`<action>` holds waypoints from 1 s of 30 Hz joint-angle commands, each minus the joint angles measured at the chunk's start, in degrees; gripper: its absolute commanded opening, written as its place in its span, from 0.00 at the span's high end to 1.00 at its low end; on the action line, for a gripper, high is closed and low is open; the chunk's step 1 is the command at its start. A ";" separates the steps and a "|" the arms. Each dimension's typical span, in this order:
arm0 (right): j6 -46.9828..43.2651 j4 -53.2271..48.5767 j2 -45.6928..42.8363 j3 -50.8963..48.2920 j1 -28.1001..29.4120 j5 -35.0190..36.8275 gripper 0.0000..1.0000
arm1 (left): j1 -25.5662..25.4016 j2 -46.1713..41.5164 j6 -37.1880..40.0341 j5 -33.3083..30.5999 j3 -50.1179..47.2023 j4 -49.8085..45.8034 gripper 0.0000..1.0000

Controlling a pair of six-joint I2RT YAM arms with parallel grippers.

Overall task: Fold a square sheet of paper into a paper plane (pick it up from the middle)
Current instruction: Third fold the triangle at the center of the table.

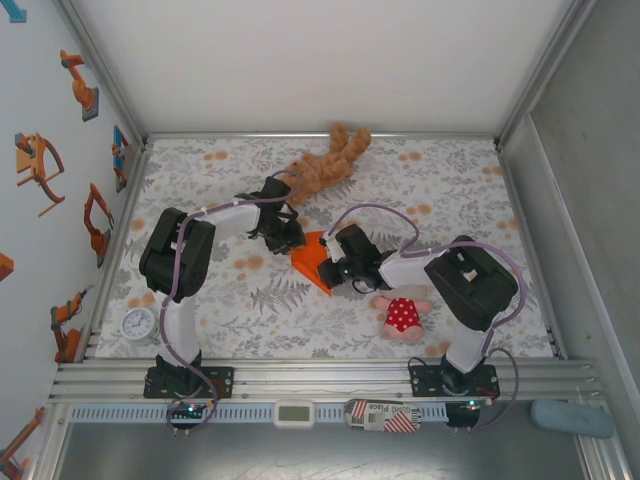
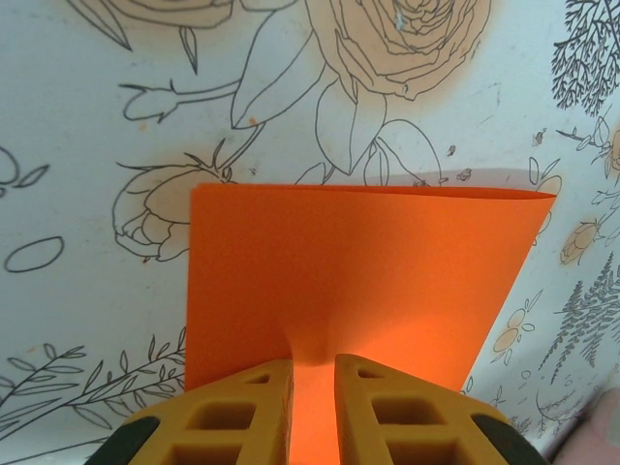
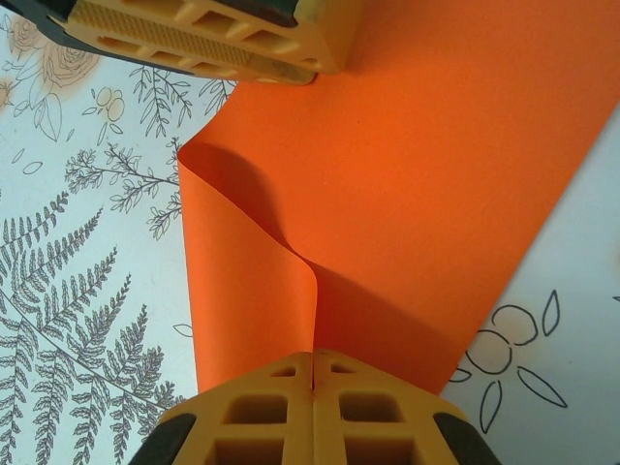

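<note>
Your left tool pinches one edge of the orange paper and your right tool, pressed together, pinches another, holding it over the middle of the desk, apparently not lifted clear. A buckle runs up from the right tool; pull unevenly and it could set a crooked crease or tear.
</note>
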 commanded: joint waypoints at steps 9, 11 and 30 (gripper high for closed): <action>-0.72 -1.14 0.84 0.84 -0.38 0.90 1.00 | -0.11 -8.52 -1.62 -3.19 -1.25 1.37 0.75; -0.76 -1.12 0.88 0.93 -0.38 0.84 1.00 | -0.24 -11.14 -4.00 -2.37 -5.02 5.16 0.74; -0.57 -1.86 1.43 1.73 -0.43 0.99 1.00 | -5.40 -14.46 -15.71 3.06 -20.64 22.24 0.82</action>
